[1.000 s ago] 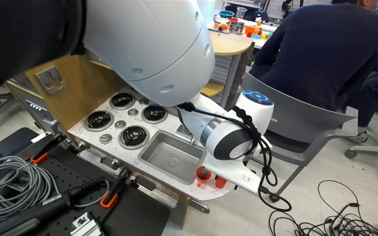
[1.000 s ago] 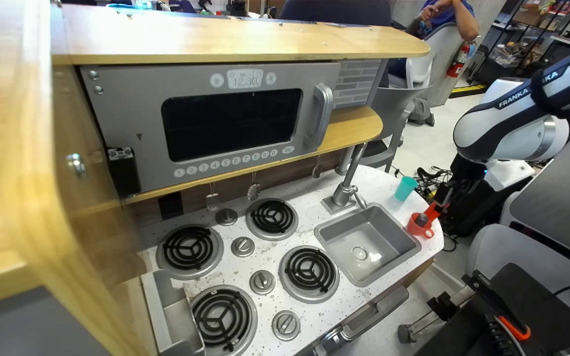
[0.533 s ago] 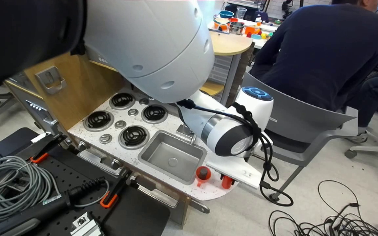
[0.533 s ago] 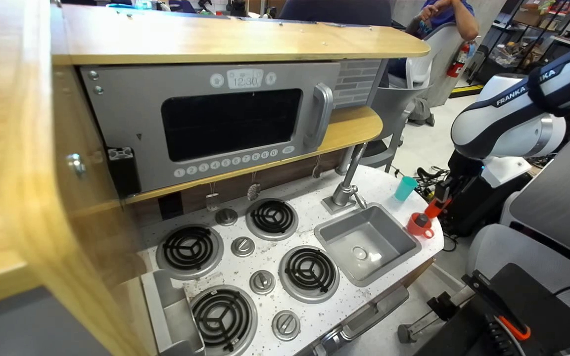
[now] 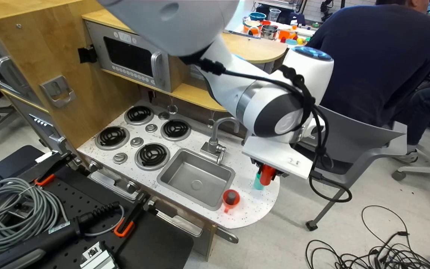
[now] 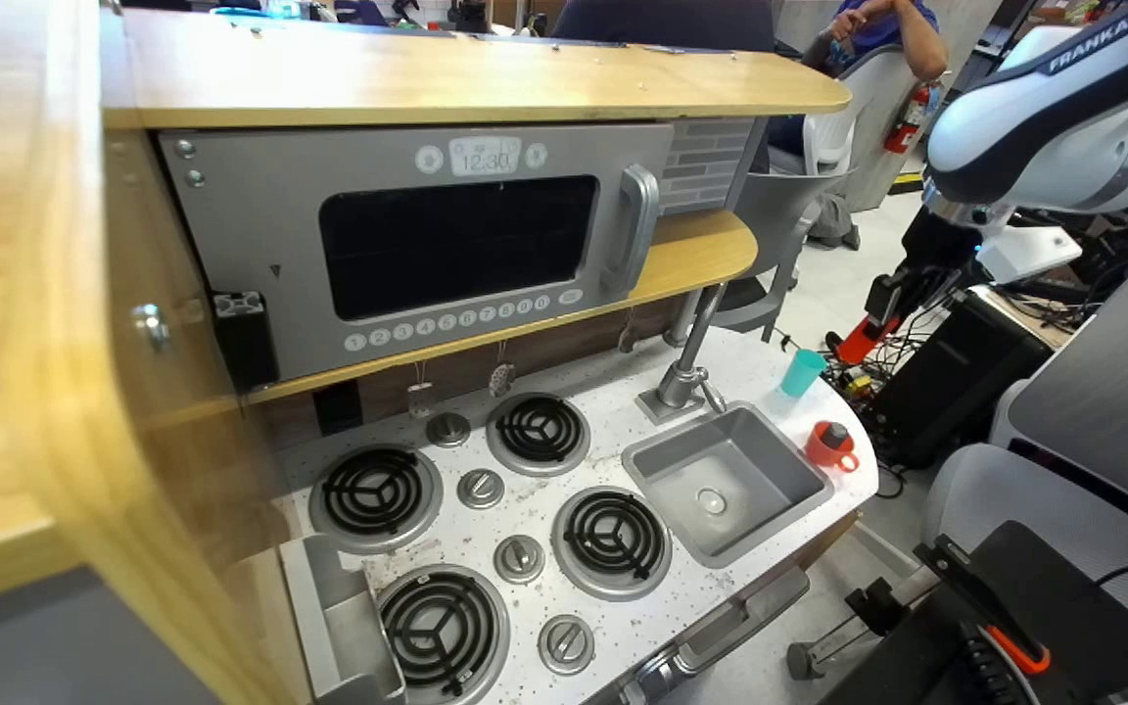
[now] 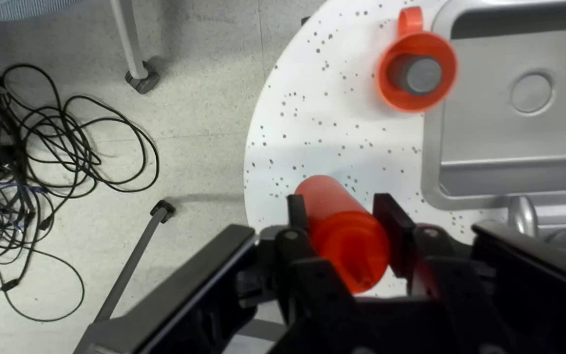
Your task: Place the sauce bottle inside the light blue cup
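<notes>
My gripper [image 7: 342, 216] is shut on the red sauce bottle [image 7: 329, 199], one black finger pad pressed along each side. In an exterior view the bottle [image 6: 862, 341] hangs in the air, leaning down and left from the gripper [image 6: 881, 305]. The light blue cup [image 6: 803, 373] stands upright on the counter, left of the bottle there and apart from it. In an exterior view the bottle [image 5: 267, 175] partly covers the cup [image 5: 258, 184]. The cup is hidden in the wrist view.
A red mug [image 7: 442, 86] with a grey-topped item inside stands beside the sink [image 7: 433, 147]. The faucet [image 5: 215, 136] rises behind the sink. The counter's rounded edge [image 7: 251, 147] drops to the floor near the gripper. A grey chair [image 5: 357, 138] stands close by.
The bottle has been lifted off the counter beside the red mug, in my gripper. Arm and bottle have moved up and away from the mug, toward the cup's end of the counter.
</notes>
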